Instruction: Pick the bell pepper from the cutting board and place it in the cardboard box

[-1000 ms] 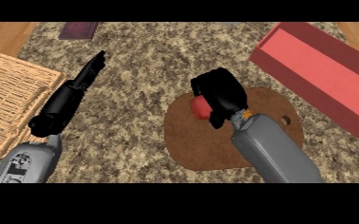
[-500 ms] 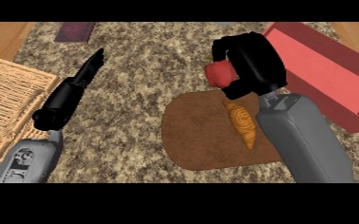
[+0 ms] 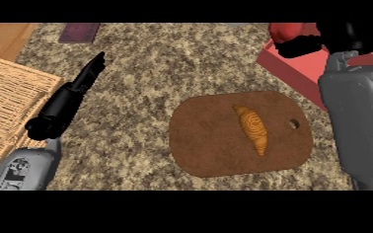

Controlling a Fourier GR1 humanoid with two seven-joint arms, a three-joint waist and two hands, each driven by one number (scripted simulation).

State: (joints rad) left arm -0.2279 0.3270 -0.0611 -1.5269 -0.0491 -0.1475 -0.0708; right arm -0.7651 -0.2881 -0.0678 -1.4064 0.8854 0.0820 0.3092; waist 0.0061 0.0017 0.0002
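Note:
The red bell pepper [image 3: 285,30] is held up at the top right, with my right hand [image 3: 328,38] shut on it; the black fingers hide part of it. It hangs over the near corner of the red-pink box [image 3: 291,68] at the right edge. The brown cutting board [image 3: 211,148] lies below, at centre right, with only an orange croissant [image 3: 252,128] left on it. My left hand [image 3: 79,86] rests open at the left, fingers straight and pointing up and away.
A woven mat [image 3: 22,98] lies at the left edge under my left forearm. A dark purple flat object [image 3: 80,31] sits at the top left. Speckled granite counter [image 3: 167,69] stretches between the hands.
My right hand has lifted the bell pepper off the cutting board and carried it up and to the right, over the box's corner. The croissant is now uncovered. The left hand stays still.

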